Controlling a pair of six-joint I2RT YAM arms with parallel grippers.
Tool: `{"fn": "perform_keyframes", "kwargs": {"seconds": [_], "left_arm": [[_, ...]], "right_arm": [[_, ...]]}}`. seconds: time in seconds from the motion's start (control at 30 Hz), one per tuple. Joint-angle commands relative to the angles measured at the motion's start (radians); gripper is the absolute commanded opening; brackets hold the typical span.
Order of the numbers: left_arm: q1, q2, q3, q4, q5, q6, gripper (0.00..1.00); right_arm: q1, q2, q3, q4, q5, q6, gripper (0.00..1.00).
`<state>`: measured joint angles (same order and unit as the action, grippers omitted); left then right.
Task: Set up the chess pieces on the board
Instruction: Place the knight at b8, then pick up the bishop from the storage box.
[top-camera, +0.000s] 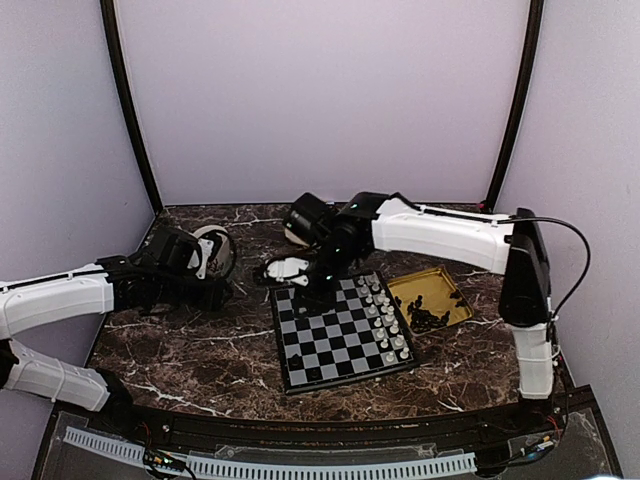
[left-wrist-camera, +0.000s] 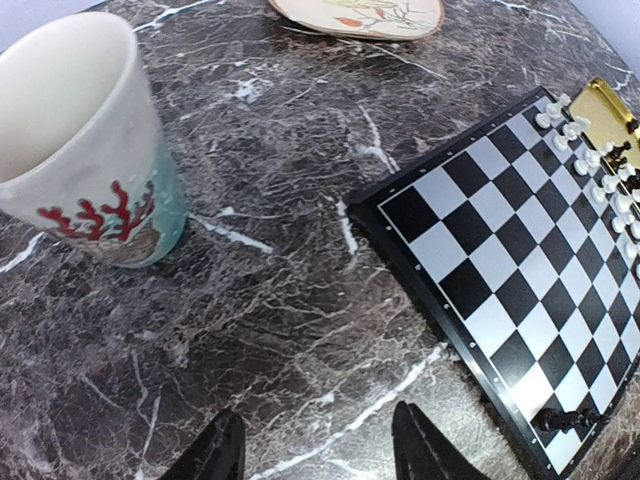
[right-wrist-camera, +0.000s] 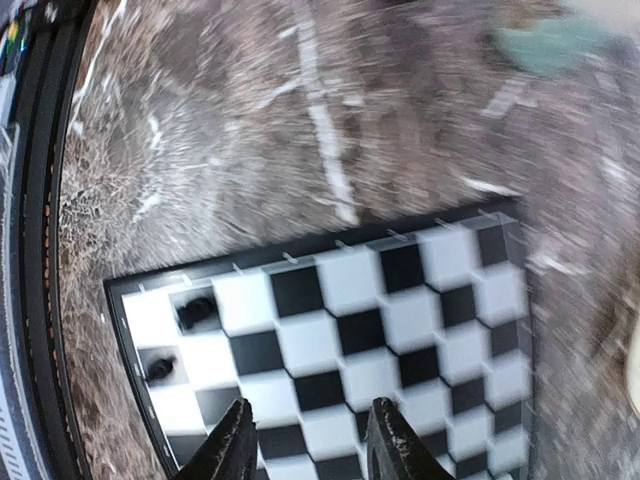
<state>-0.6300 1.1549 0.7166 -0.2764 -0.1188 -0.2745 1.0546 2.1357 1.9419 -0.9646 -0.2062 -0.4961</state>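
Checkered board (top-camera: 330, 345) flat; black chess pieces (top-camera: 430, 318) heaped just right, two on corner.

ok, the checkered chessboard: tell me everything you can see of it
The small square chessboard has black and grey-white squares inside a thin dark rim dotted with pale marks. It lies flat on the dark marble table, turned slightly askew. Tiny white pieces stand in two rows along its right edge, beside the square yellow tray. Two tiny black pieces stand at its near-left corner. The right gripper has its fingers open above it, holding nothing.
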Motion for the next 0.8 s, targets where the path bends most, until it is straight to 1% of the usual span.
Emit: {"fn": "perform_keyframes", "kwargs": {"seconds": [0.0, 0.13, 0.27, 0.37, 0.5, 0.6, 0.7, 0.77], "left_arm": [[0.009, 0.041, 0.055, 0.043, 0.139, 0.077, 0.52], [0.005, 0.096, 0.105, 0.067, 0.188, 0.103, 0.52], [-0.004, 0.161, 0.163, 0.088, 0.21, 0.113, 0.51], [-0.016, 0.208, 0.204, 0.096, 0.22, 0.12, 0.51], [-0.041, 0.259, 0.239, 0.116, 0.225, 0.122, 0.5], [-0.066, 0.292, 0.257, 0.133, 0.217, 0.127, 0.5], [-0.113, 0.339, 0.3, 0.122, 0.174, 0.147, 0.5], [-0.138, 0.376, 0.334, 0.113, 0.17, 0.153, 0.5]], "right_arm": [[-0.114, -0.216, -0.129, 0.036, -0.003, 0.002, 0.38], [-0.242, -0.335, -0.31, 0.092, 0.065, 0.002, 0.38], [-0.375, -0.451, -0.468, 0.138, 0.088, 0.006, 0.37], [-0.486, -0.524, -0.531, 0.117, 0.071, 0.01, 0.37], [-0.599, -0.592, -0.629, 0.092, 0.055, 0.012, 0.36], [-0.655, -0.623, -0.695, 0.092, 0.03, 0.029, 0.35], [-0.699, -0.644, -0.726, 0.063, -0.012, 0.038, 0.35], [-0.722, -0.66, -0.754, 0.058, -0.002, 0.039, 0.35]]}}
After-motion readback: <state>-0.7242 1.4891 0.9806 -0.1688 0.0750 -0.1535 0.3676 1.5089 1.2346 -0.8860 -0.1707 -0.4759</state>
